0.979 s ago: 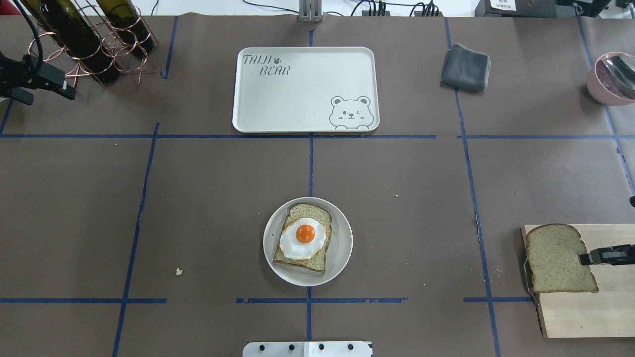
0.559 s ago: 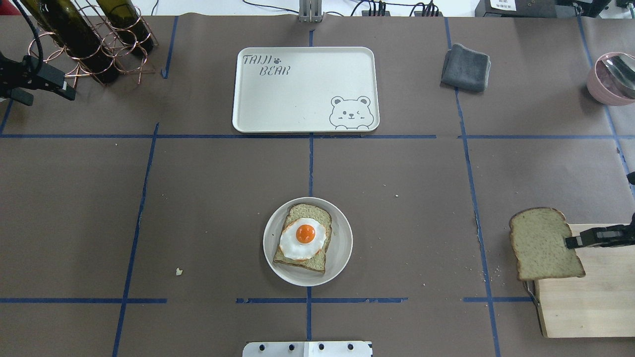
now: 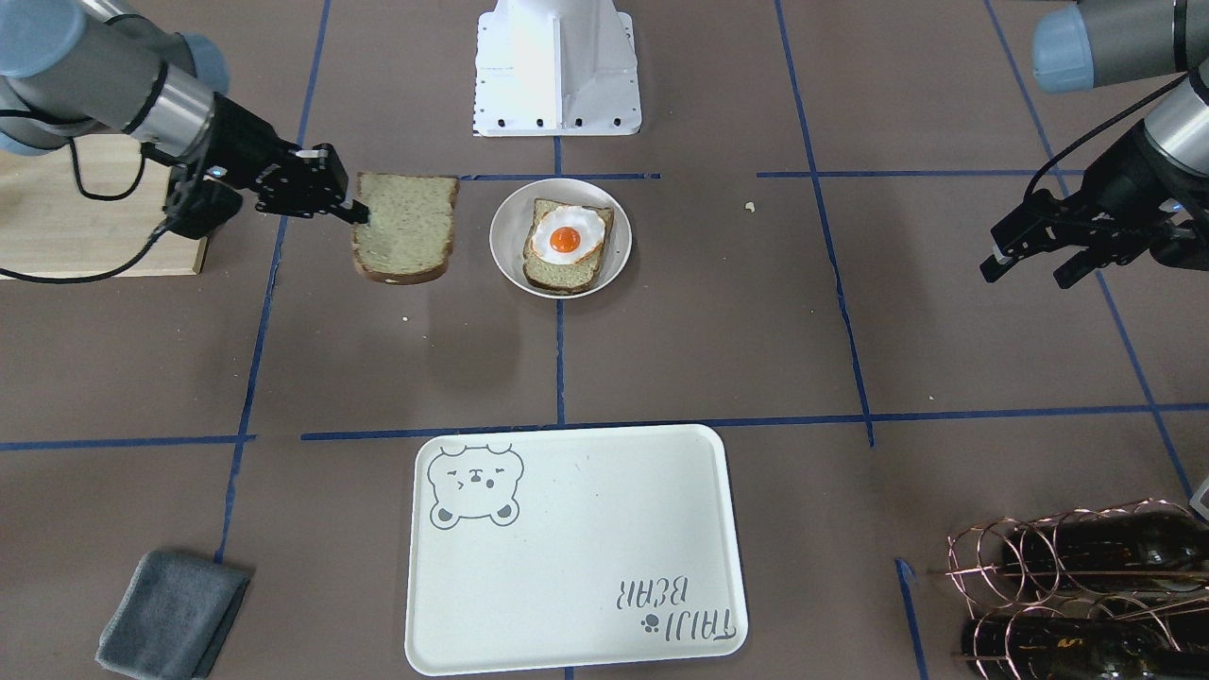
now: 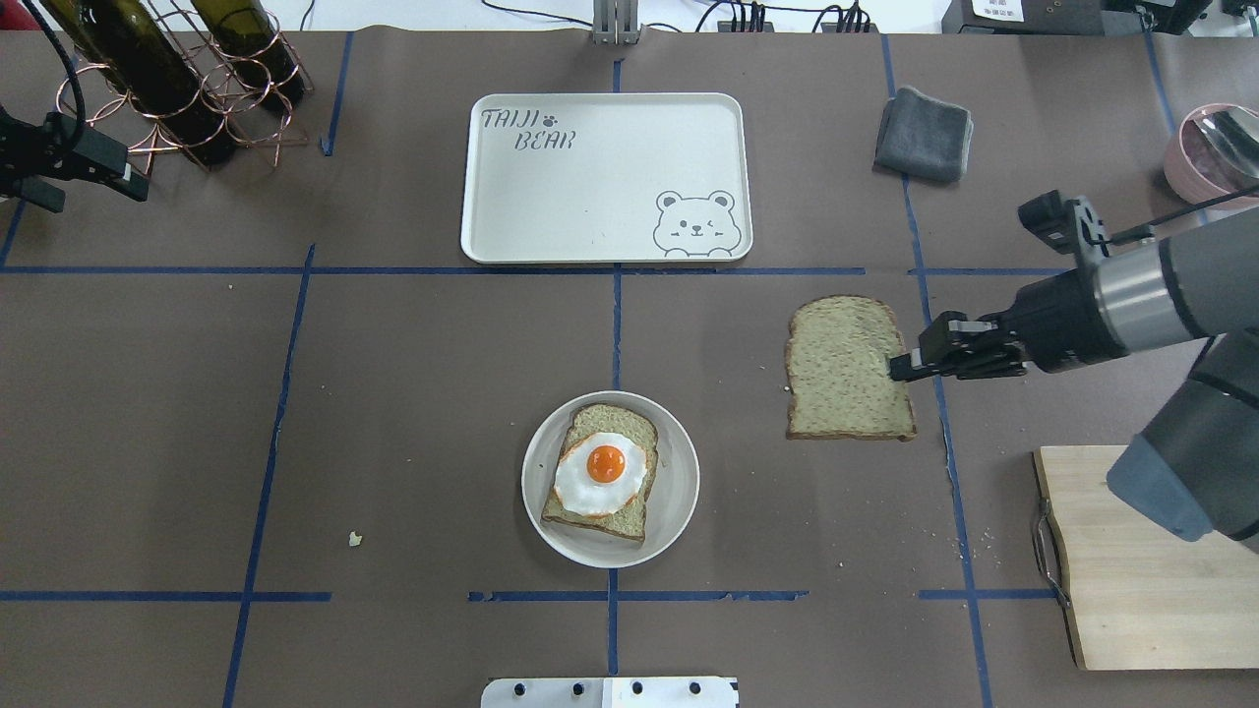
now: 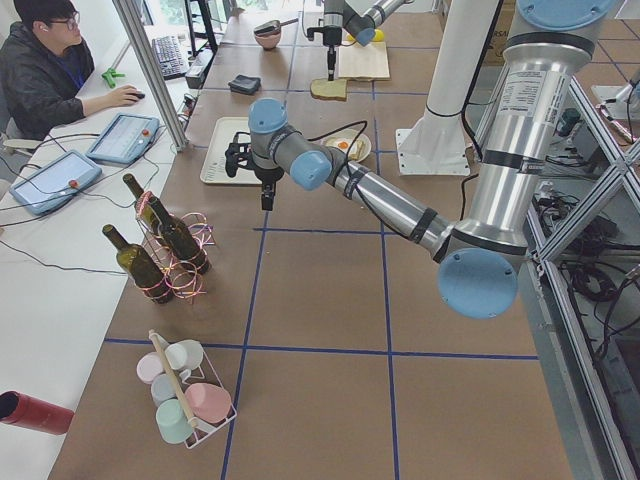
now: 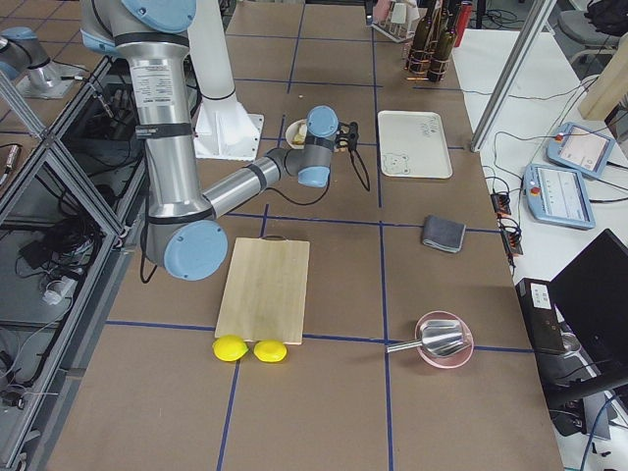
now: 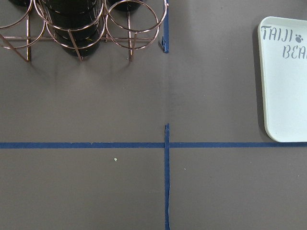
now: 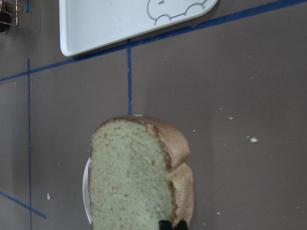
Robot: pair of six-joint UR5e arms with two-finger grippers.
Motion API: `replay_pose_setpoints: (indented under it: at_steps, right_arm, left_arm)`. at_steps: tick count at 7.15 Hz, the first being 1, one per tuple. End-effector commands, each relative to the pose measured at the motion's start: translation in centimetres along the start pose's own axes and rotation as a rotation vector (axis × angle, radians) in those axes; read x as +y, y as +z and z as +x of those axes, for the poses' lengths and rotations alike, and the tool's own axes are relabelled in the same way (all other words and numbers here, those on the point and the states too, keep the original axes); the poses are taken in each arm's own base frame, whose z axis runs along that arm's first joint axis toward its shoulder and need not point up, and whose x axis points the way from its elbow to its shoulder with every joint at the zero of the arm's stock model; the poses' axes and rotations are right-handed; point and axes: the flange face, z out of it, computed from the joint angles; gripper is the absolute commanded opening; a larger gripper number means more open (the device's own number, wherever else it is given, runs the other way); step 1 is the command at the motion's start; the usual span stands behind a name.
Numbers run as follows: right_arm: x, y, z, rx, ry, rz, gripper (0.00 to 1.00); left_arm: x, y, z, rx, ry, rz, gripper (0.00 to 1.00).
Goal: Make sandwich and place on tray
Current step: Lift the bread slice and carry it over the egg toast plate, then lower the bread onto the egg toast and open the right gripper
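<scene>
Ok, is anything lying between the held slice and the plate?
No. In the overhead view, the stretch between the held slice and the plate is bare brown table.

Likely robot lab: tape-gridded table [image 4: 443, 344], operator [image 5: 45, 60], tablets [image 5: 122, 138].

Right tool [image 4: 897, 370] carried bread slice [image 4: 846, 369] off wooden board [image 4: 1151, 590], toward plate [image 4: 679, 492].
</scene>
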Motion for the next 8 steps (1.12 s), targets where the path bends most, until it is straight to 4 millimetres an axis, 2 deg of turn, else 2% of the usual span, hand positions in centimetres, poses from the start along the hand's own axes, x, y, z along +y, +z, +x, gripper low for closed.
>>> replay_pose_setpoints:
  at_steps: [1,2,3,6,8]
  right_arm:
    - [5.6,8.4,-6.0,0.013,0.037,0.017,0.00]
    - [8.0,11.4,-7.9,0.049,0.035,0.025,0.00]
    - [8.4,12.7,-9.8,0.080,0.040,0.030,0.00]
    - [8.0,14.7,-8.0,0.149,0.058,0.030,0.00]
    - [7.1,15.2,-7.1,0.172,0.056,0.065,0.00]
  left_arm:
    - [0.0,0.1,-0.3,-0.003,-0.005,-0.001,1.00]
    - [0.0,0.2,-0.4,-0.004,-0.005,-0.004,1.00]
    - [0.0,0.4,-0.5,-0.006,-0.006,-0.006,1.00]
    - [-0.1,0.8,-0.8,-0.009,-0.011,-0.013,1.00]
    - [-0.4,1.4,-1.5,-0.015,-0.010,-0.019,1.00]
